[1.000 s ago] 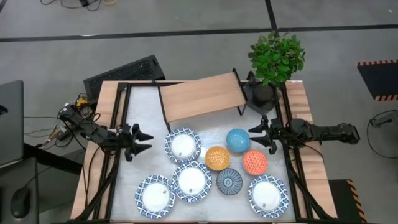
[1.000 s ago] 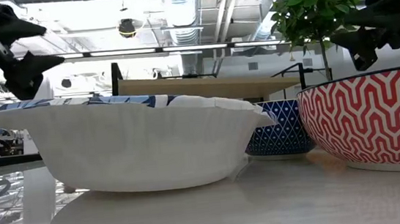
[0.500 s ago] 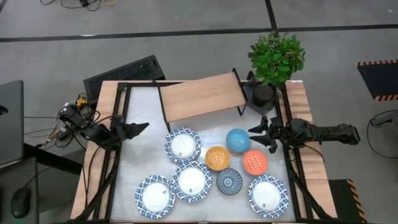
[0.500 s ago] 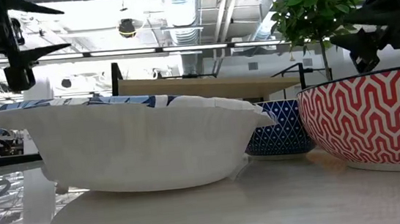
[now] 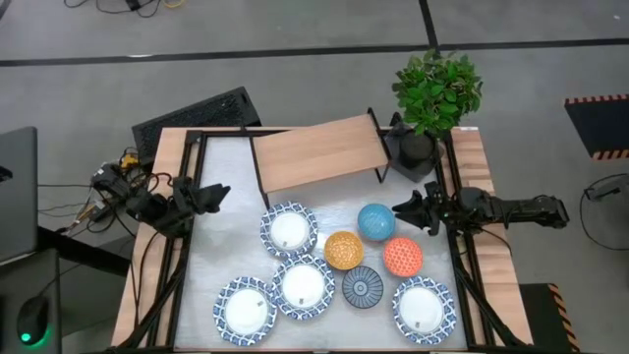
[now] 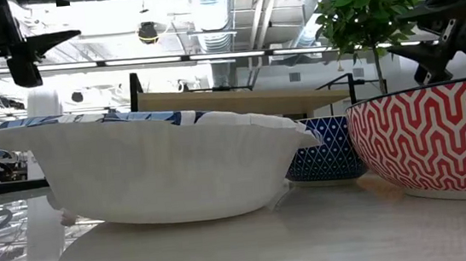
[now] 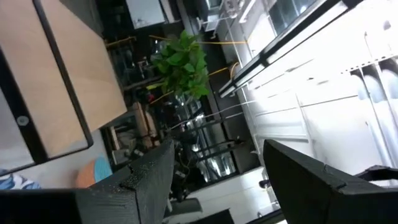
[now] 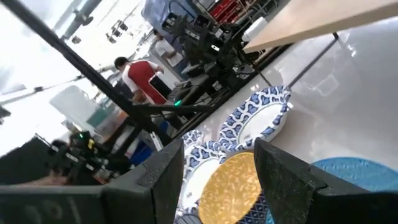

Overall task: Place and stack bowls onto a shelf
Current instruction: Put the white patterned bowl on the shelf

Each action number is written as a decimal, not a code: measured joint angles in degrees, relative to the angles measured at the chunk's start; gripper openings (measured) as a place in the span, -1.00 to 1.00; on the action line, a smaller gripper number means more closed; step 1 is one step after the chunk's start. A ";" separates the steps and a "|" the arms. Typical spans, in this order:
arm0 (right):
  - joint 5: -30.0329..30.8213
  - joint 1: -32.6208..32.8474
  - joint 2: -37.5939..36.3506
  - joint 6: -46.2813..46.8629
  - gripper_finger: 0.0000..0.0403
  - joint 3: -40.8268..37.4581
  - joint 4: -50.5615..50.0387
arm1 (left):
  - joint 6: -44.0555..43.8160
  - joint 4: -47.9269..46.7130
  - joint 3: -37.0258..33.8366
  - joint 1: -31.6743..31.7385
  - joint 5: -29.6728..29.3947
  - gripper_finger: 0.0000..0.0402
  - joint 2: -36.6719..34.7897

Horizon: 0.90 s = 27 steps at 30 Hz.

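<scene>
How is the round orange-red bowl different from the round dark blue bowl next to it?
The round orange-red bowl with white zigzag lines looks about as wide from above as the round dark blue bowl with a white star-like pattern inside. The orange-red bowl sits nearer the right tool; the dark blue bowl sits farther from it, beside a wide white bowl with a blue patterned rim. Both stand upright on the white table, neither on the shelf yet.

Wide white bowl (image 6: pixel 160 176) fills foreground, blue pattern along rim. Red-and-white patterned bowl (image 6: pixel 435 141) at right edge, near camera. Dark blue bowl (image 6: pixel 325 149) between them, farther back. Shelf (image 6: pixel 239 102) behind, light board on black legs. Plant (image 6: pixel 368 6) upper right. Left gripper (image 6: pixel 40 42) top left, fingers spread. Right gripper (image 6: pixel 450 28) top right, above red bowl.
</scene>
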 joint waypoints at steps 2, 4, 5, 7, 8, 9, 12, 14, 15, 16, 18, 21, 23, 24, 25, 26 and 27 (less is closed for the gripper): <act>1.57 0.01 -0.02 2.00 0.10 0.06 0.99 | -0.01 -0.04 0.75 0.00 0.06 0.16 1.68; 3.12 0.02 0.00 2.69 0.10 0.30 0.88 | -0.59 -0.04 1.80 0.00 0.68 0.16 3.49; 3.42 0.02 0.02 2.86 0.10 0.62 0.64 | -0.79 -0.05 2.57 0.00 1.53 0.16 4.45; 3.51 0.02 0.01 3.88 0.10 1.50 1.19 | -0.82 -0.08 4.51 -0.02 3.87 0.16 6.52; 3.51 0.02 -0.02 4.68 0.10 1.93 1.40 | -0.85 -0.06 5.74 0.00 5.40 0.16 7.72; 3.51 0.02 -0.02 5.60 0.10 2.21 1.34 | -0.80 -0.10 7.20 -0.01 7.03 0.16 9.09; 3.51 0.02 0.00 7.15 0.10 3.16 0.95 | 0.51 -2.39 12.82 0.00 13.22 0.16 13.39; 3.51 0.17 0.00 7.17 0.10 4.09 1.17 | 0.99 -6.46 17.67 -0.04 16.30 0.16 16.76; 3.51 0.17 0.00 7.10 0.10 4.65 1.09 | 0.74 -9.74 20.32 -0.04 17.14 0.16 18.50; 3.51 0.12 0.03 6.79 0.10 5.23 1.06 | 0.03 -13.57 23.24 -0.04 17.88 0.16 20.45; 3.51 0.07 0.33 5.08 0.10 6.71 1.04 | -2.44 -23.07 29.16 -0.04 18.76 0.16 24.35; 3.81 0.07 1.40 2.20 0.10 9.38 0.96 | -9.15 -42.49 38.17 -0.04 19.54 0.16 30.06; 4.24 0.07 3.20 0.94 0.10 11.61 0.92 | -16.45 -56.84 43.36 -0.04 19.54 0.16 33.89; 4.29 0.07 4.60 0.48 0.10 12.72 0.69 | -19.92 -62.71 45.34 -0.04 19.54 0.16 35.78; 4.26 0.19 6.41 0.02 0.10 13.85 0.20 | -23.33 -68.06 47.11 -0.04 19.54 0.16 37.56; 4.19 0.23 8.55 -0.23 0.10 15.09 -0.78 | -26.25 -72.16 48.33 -0.04 19.55 0.16 39.07; 3.97 0.24 11.18 -0.24 0.10 16.33 -1.80 | -28.47 -75.34 49.25 -0.04 19.50 0.16 40.36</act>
